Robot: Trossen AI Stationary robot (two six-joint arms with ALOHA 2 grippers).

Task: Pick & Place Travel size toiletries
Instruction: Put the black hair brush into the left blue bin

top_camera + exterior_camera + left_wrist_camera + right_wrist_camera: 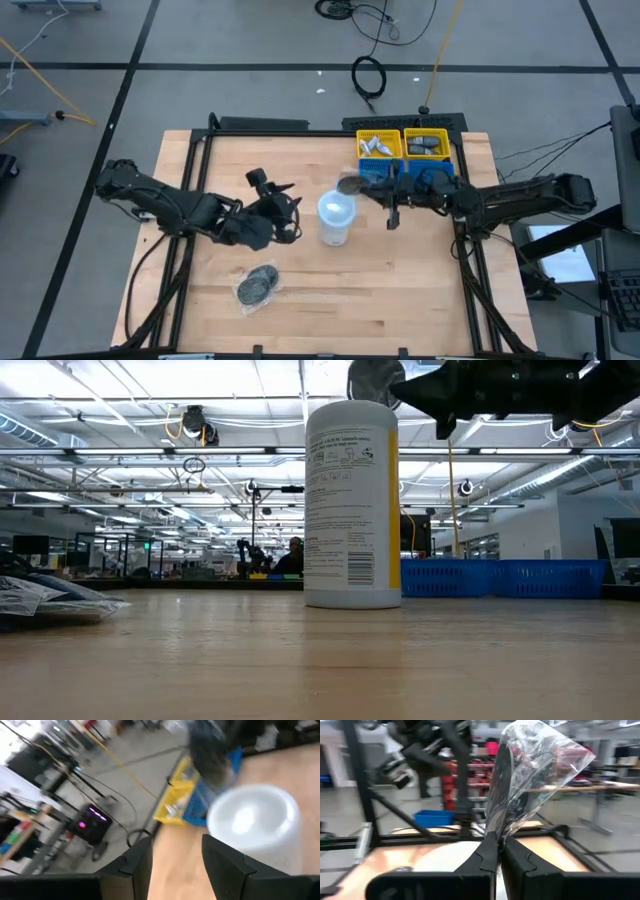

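The right gripper (497,851), fingers pressed together on a clear-wrapped disc (520,780), hangs above the table; the yellow bin (380,144) lies near, at about one o'clock in the high view. The left gripper (175,865) stands spread, empty.

The left gripper (176,865) hangs over the counter (175,845), fingers parted and empty. Just ahead stands a white tub (257,827); beyond it, yellow (172,800) and blue bins (197,807).
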